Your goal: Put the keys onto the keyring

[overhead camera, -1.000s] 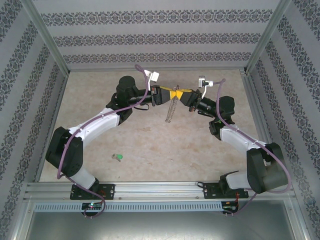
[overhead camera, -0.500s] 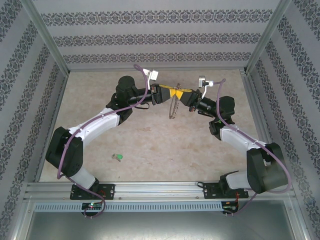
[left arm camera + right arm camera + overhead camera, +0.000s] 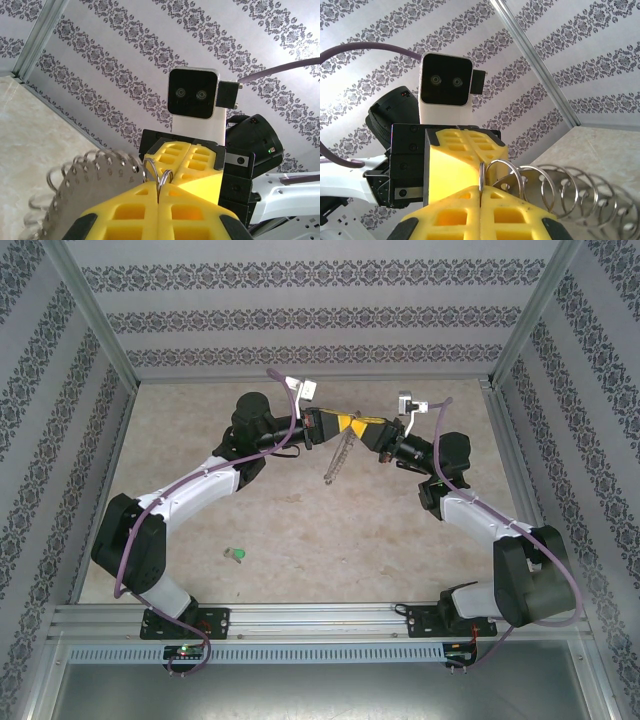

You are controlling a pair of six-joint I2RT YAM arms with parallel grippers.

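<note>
The keyring (image 3: 337,460) hangs edge-on like a silvery chain between the two arms, above the far middle of the floor. In the left wrist view it is a grey toothed disc (image 3: 95,187) fringed with small silvery rings. My left gripper (image 3: 159,184) is shut on its rim, two wire loops sticking out of the seam. My right gripper (image 3: 480,187) faces it, also shut on a loop of the keyring (image 3: 555,187). Their yellow tips meet (image 3: 350,424). One of the keys (image 3: 237,555), green-headed, lies loose on the floor near the left arm's base.
Patterned walls and metal posts (image 3: 100,330) enclose the marble-look floor (image 3: 330,540). A metal rail (image 3: 320,618) runs along the near edge by the arm bases. Each wrist view has the other arm's white camera block (image 3: 192,95) close ahead.
My left gripper's jaws have closed on the keyring. The hanging part of the ring has swung a little to the left. The right gripper keeps its grip, and the green key has not moved.
</note>
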